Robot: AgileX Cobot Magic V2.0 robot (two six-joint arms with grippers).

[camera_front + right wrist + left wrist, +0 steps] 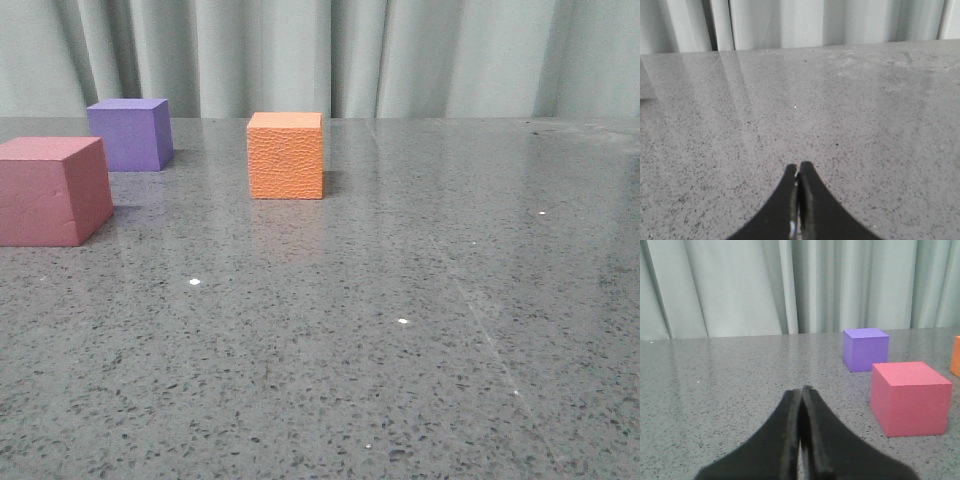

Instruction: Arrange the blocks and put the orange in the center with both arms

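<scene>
The orange cube (286, 155) with a pebbled surface stands on the grey stone table, right of the other two. The purple cube (129, 133) stands at the far left and the pinkish-red cube (52, 190) sits nearer, at the left edge. Neither gripper shows in the front view. In the left wrist view my left gripper (802, 389) is shut and empty, low over the table, with the pinkish-red cube (909, 397) and purple cube (865, 348) ahead to one side and a sliver of the orange cube (956, 356) at the frame's edge. My right gripper (799, 166) is shut and empty over bare table.
A pale grey-green curtain (350, 55) hangs behind the table's far edge. The speckled tabletop (400, 330) stretches to the right of and in front of the cubes. No cube shows in the right wrist view.
</scene>
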